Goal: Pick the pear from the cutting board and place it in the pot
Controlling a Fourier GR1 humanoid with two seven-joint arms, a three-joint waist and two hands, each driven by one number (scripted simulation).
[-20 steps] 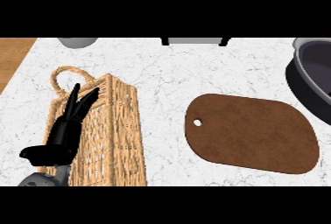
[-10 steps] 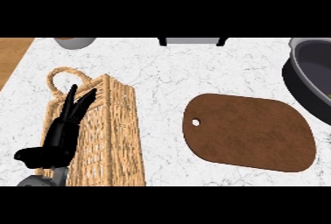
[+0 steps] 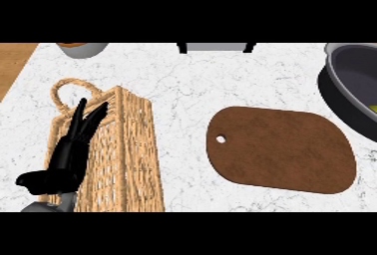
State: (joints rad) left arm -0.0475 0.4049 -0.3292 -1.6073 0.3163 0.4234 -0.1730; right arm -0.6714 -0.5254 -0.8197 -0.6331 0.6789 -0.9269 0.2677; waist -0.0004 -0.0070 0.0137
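While you look down at the white marbled counter, your left hand shows at the far left, coming up from the lower edge. Its fingers are straight and stretched away from you, its thumb sticks out to the left, and it is released, holding nothing. It lies over the left part of a woven wicker basket, a tall narrow piece with a looped handle at its far end; the fingertips reach up to just below that loop.

At the top left edge you can see part of a small bowl, cut off by the view, and to its right along the top edge a grey object with dark ends, also cut off.

Right of the middle lies the brown cutting board, flat on the counter, well apart from the basket, with a small hole near its left end. Its top is bare: the pear does not show on it.

At the right edge stands the dark pot, only partly in view, near the board's far right corner. A small yellow-green patch shows inside it at the edge, too little of it visible to name for certain.

Your right hand shows nowhere in this view.
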